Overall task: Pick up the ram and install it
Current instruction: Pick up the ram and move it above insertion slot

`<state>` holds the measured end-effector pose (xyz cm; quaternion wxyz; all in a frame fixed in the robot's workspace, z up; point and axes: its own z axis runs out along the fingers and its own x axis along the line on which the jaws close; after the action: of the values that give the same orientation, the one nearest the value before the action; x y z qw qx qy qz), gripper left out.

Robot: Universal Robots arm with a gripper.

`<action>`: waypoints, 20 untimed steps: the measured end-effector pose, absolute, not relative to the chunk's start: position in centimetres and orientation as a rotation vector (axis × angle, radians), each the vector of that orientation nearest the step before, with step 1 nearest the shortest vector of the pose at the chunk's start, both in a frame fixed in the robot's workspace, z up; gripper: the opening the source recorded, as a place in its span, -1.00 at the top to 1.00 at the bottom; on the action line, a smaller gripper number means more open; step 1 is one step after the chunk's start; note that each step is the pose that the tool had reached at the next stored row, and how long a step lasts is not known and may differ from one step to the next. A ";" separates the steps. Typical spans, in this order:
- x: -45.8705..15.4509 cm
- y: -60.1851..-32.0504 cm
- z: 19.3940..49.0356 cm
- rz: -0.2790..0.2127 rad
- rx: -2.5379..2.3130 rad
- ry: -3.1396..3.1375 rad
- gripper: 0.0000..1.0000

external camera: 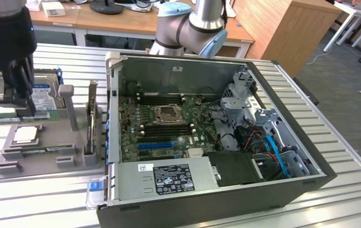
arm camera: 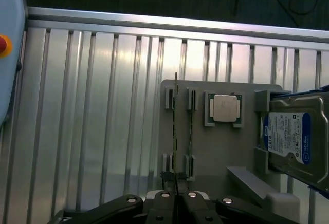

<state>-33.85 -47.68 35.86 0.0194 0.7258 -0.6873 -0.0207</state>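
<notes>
Green ram (external camera: 41, 116): light, stiff, thin, fragile at chips and contacts; best held by long upper edge, mid-length

Exterior view: pincer (external camera: 17, 111) clenched on ram, stick level in its grip, grey holder (external camera: 41, 164) directly beneath

Wrist view: ram (arm camera: 176, 131) edge-on, pinched in pincer (arm camera: 177, 196); possibly just clear of holder (arm camera: 221, 152) slots; second stick (arm camera: 191, 126) just beside

Open case (external camera: 231, 209) free above motherboard (external camera: 161, 135), upright card (external camera: 92, 116) near end effector (arm camera: 176, 193)

Nothing legible; print on hard drive label (arm camera: 288, 136) indecipherable
</notes>
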 end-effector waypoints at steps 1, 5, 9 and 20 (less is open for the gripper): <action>-33.8 -47.7 36.1 -0.064 2.253 -2.133 0.76; -33.8 -47.7 37.2 -0.064 2.253 -2.133 0.76; -33.8 -47.7 38.1 -0.064 2.252 -2.133 0.76; -33.8 -47.7 38.7 -0.064 2.253 -2.133 0.76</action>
<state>-33.83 -47.69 38.68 0.0195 0.7259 -0.6872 -0.0207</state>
